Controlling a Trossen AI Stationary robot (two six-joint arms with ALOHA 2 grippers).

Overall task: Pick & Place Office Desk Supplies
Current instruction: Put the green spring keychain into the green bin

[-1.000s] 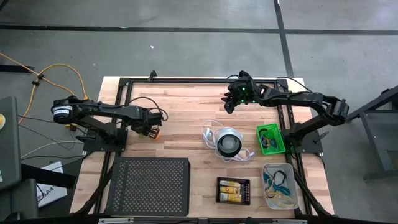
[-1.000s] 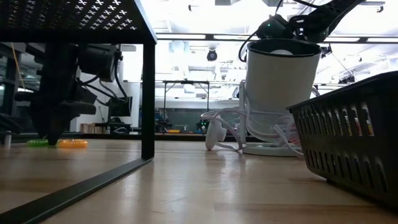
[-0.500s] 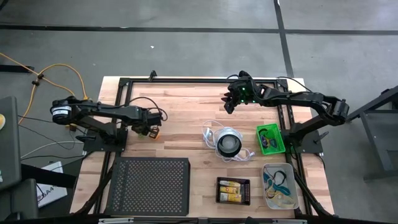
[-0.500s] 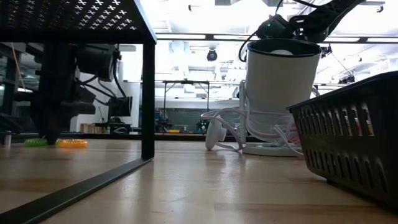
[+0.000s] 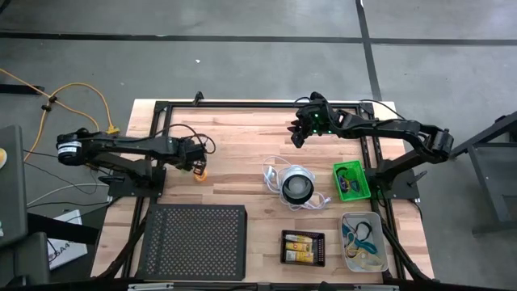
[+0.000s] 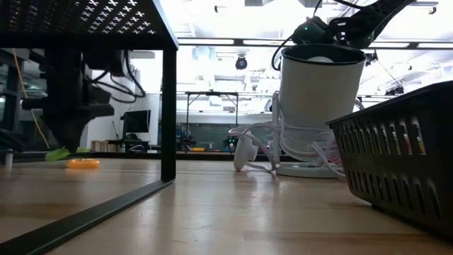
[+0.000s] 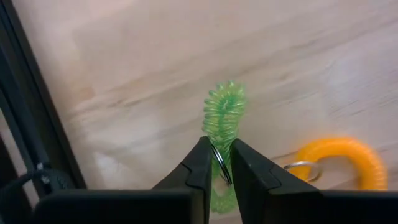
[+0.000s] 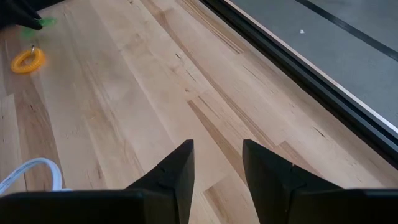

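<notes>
Left arm is gripping a green coil loop; right arm is waiting.

From above, you are seeing the left gripper (image 5: 196, 161) working at the table's left side beside the orange loop (image 5: 199, 174), while the right gripper (image 5: 297, 136) is hovering near the far edge, well apart from the green tray (image 5: 350, 191). At table height, the green loop (image 6: 59, 153) is hanging clear of the wooden table (image 6: 226, 212), so you are in the pick step; the orange one is lying flat just beside it. Through the left wrist, the fingers (image 7: 202, 163) are pinching nearly closed on the loop's metal ring. Through the right wrist, its fingers are standing apart, holding nothing. Next you are likely needing a steady carry across to a tray. The planks are looking bare and pale; a bright workshop is showing behind.
</notes>
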